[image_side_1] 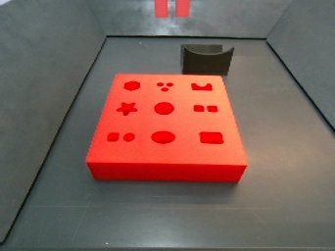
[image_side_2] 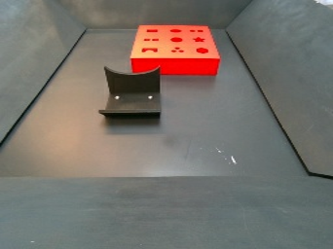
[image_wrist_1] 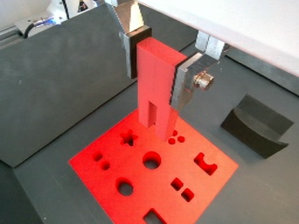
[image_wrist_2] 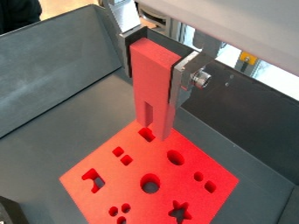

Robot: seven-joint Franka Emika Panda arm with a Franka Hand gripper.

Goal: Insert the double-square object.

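**A:** Where is the double-square object (image_wrist_1: 156, 83) now?

**B:** Pinched upright between the jaws of the gripper (image_wrist_1: 158, 63), the silver plates pressed against its two sides. In both wrist views it hangs above the red block (image_wrist_1: 140, 171), its lower end clear of the surface. In a side view only its tip (image_side_1: 173, 8) peeks in at the top edge, well above the block (image_side_1: 164, 127).

**A:** So nothing is inserted yet?

**B:** I judge not. The peg still has to be lined up and lowered.

**A:** What makes that go well?

**B:** Pick the matching hole, the one shaped like two separate squares (image_wrist_2: 147, 134), and centre the tip over it before descending. Keep the peg vertical and turned so that its groove agrees with the hole's outline. Then lower slowly; if the tip lands on the rim, back off and correct rather than push.

**A:** And the dark curved holder (image_side_2: 130, 93)?

**B:** It sits apart on the desk (image_side_2: 196, 136), out of the way.
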